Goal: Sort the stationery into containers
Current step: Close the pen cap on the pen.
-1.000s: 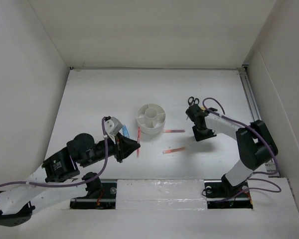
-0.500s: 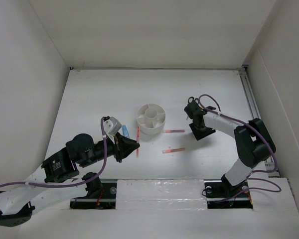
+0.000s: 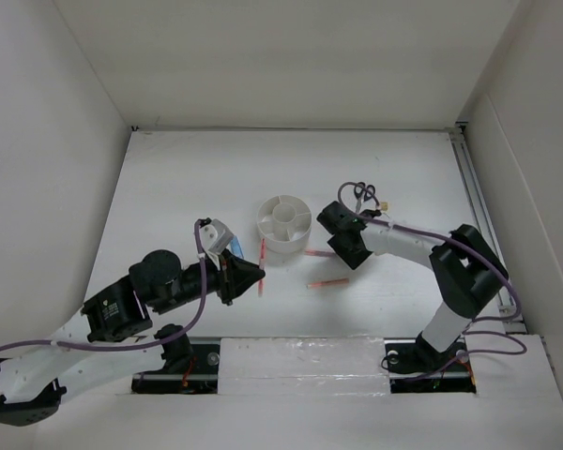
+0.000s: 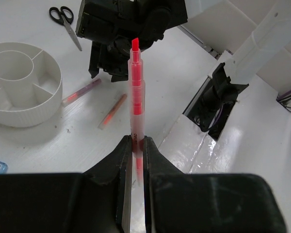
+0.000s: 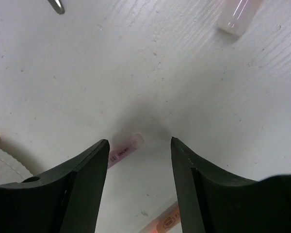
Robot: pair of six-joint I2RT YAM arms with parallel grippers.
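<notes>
Left wrist view: my left claw is clenched on a pink-red pen, which sticks straight out past the fingertips. The white organizer sits ahead and to the left of that claw, with the scissors farther out beyond it. My right claw is released, its fingers spread just above the table. The end of a second pink pen lies under the gap between its tips, and a third pen lies closer to the palm.
</notes>
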